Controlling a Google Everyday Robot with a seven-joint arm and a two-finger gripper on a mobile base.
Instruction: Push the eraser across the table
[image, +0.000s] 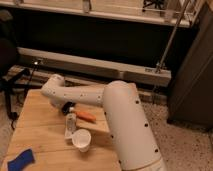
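**A:** What lies on the small light-wood plank worktop (40, 127), counted?

**B:** Four things, one of each. There is one long, slim eraser (86, 116) showing a red-orange top with a dark edge. There is also one whitish bottle, one white cup (81, 140) and one blue spongy block (20, 160).

**A:** Where is the eraser?

**B:** Near the middle of the worktop, lying crosswise, just right of the bottle's far end and close to the big white robot arm (125, 125). The cup stands just on the near side of the bottle. The blue block sits well apart, at the near left corner.

**A:** And the hand?

**B:** The dark hand (67, 106) is low over the worktop at the bottle's far end, just left of the eraser. It is shut, but I cannot tell whether it has hold of anything.

**A:** Any writing?

**B:** None that I can read.
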